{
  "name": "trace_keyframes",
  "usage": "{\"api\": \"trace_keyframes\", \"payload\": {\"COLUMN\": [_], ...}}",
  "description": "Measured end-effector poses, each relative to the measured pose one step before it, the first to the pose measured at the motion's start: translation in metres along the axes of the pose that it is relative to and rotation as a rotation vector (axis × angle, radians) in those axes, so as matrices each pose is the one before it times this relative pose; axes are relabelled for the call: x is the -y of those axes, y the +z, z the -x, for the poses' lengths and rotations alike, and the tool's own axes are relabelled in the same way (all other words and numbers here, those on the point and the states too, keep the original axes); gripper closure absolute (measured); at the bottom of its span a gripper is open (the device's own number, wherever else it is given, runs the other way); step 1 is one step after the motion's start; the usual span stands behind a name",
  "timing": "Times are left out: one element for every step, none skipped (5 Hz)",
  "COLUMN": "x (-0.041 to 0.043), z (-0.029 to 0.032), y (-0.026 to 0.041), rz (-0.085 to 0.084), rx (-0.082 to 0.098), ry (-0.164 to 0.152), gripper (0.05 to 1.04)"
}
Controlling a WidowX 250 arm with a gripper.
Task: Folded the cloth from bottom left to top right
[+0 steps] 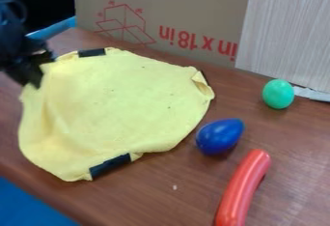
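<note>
Above the table (151, 198), shallow purchase could lose the cloth (122, 106); whether the gripper (36, 71) is clamped, I can't tell.

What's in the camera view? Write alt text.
A yellow cloth lies spread on a table, the gripper at its upper-left edge. To its right sit a blue toy, a green ball and a red sausage; a cardboard box stands behind.

And there's the black robot arm (11, 44), in at the upper left edge of the camera view, just its end section showing! It runs downward, a dark loop curving near the top, and at the low end hangs the black gripper (37, 71), angled down and slightly rightward.
</note>
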State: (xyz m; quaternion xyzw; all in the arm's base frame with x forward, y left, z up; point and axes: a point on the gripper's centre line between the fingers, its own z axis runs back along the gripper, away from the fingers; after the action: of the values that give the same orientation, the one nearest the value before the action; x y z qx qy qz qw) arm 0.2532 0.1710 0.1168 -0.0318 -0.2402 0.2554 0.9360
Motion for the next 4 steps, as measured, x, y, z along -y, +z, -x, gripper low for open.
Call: {"api": "trace_keyframes", "payload": {"x": [0.03003, 0.02933, 0.02924, 0.03744], "z": [-0.01182, -0.00279, 0.00142, 0.00086], "y": [-0.0147, -0.01544, -0.00974, -0.00326], "rz": [0.001, -0.0083, -0.0052, 0.0208], "rx": [-0.0353, -0.0217, -0.0046, -0.0002], "ry": [0.0523, 0.0174, 0.0098, 0.0222], "gripper": [1.029, 1.029, 1.029, 1.029]}}
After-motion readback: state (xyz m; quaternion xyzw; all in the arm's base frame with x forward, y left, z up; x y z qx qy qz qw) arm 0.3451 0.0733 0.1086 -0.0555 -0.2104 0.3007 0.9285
